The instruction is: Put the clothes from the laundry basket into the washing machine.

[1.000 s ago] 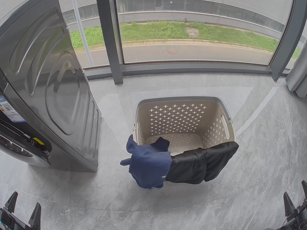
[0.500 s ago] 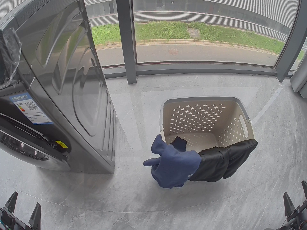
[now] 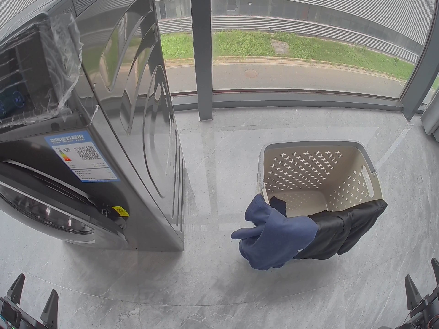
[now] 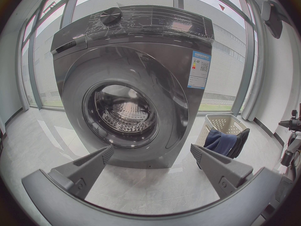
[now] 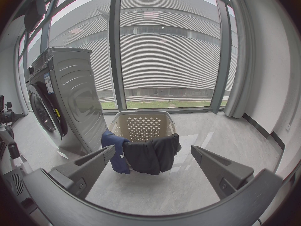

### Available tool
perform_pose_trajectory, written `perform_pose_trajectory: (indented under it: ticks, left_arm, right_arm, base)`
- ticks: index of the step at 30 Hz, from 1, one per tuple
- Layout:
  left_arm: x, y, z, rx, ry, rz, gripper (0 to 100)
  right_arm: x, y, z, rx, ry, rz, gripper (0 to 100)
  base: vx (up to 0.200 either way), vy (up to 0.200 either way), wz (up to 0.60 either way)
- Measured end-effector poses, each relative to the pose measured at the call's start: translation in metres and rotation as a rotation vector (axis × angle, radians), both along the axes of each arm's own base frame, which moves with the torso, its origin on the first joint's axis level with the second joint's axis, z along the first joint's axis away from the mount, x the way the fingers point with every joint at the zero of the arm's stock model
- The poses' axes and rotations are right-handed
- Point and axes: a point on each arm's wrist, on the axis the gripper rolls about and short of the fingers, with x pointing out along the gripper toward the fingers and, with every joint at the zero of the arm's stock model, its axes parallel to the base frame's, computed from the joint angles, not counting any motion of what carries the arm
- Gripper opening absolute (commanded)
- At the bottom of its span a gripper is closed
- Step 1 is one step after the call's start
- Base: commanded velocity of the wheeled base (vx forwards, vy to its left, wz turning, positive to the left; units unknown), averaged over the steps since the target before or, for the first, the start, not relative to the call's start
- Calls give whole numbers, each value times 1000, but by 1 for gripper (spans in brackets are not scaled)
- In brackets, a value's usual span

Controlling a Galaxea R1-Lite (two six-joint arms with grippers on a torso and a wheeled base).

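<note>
A dark grey washing machine [image 3: 91, 138] stands at the left, its round glass door [image 3: 45, 211] facing me; the drum shows through the door [image 4: 120, 115]. A beige laundry basket [image 3: 315, 143] sits on the floor to its right. A blue garment [image 3: 274, 236] and a black garment [image 3: 343, 229] hang over the basket's near rim. My left gripper [image 3: 35, 285] is low at the near left, open and holding nothing [image 4: 151, 147]. My right gripper [image 3: 420, 270] is low at the near right, open [image 5: 152, 148], facing the basket [image 5: 142, 113] and both garments.
A window wall with a dark pillar [image 3: 201, 46] runs behind the basket. A curtain [image 3: 432, 115] hangs at the far right. Bare grey tile floor [image 3: 206, 279] lies between me, the machine and the basket.
The whole head picture has shifted right, so the camera has moved sideways toward the washing machine. Basket and garments keep their places.
</note>
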Motion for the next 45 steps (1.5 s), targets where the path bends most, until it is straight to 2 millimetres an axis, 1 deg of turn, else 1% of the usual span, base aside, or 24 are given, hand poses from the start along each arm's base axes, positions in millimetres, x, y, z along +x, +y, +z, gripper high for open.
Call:
perform_pose_trajectory:
  ticks: [4,16,31,42,45]
  left_arm:
    - [0,0,0,0,0,0,100]
    - [0,0,0,0,0,0,100]
    - [0,0,0,0,0,0,100]
    - [0,0,0,0,1,-1,100]
    - [0,0,0,0,0,0,100]
  right_arm:
    - [0,0,0,0,0,0,100]
    - [0,0,0,3,0,-4,100]
    - [0,0,0,1,0,0,100]
    - [0,0,0,1,0,-2,100]
    - [0,0,0,1,-1,-6,100]
  base:
    - [-200,0,0]
    - [0,0,0]
    - [0,200,0]
    - [0,0,0]
    - [0,0,600]
